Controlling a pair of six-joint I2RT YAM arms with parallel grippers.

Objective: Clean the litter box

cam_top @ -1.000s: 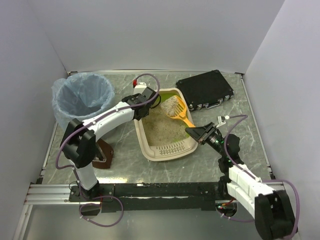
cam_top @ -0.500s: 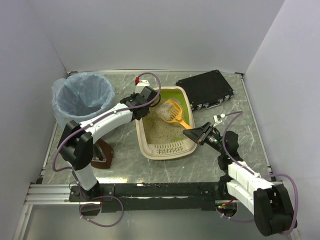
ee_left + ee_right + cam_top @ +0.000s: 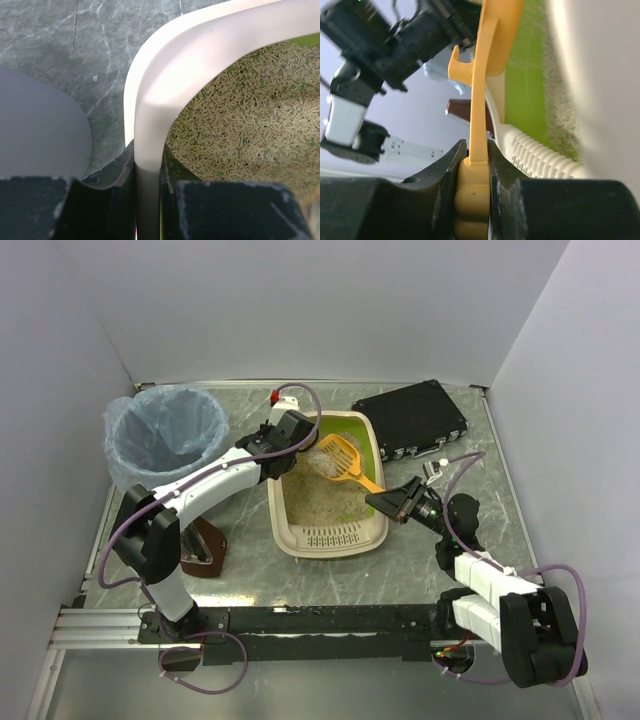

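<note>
The litter box (image 3: 330, 548) sits mid-counter, its far-left rim pinched by the left tool (image 3: 298, 445), while the right tool (image 3: 388, 502), clamped on the orange scoop (image 3: 340, 461), has swung it leftward and its granules are still sifting out, probably leaving clumps for the bin (image 3: 122, 455).

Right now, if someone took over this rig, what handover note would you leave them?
Left gripper: shut on the rim of the shallow beige plastic litter box, at its far left corner.
Right gripper: shut on the handle of the orange slotted plastic scoop, head raised over the litter.
Done: scoop in hand. Left: carry waste to the round blue-bagged bin left of the box.
</note>
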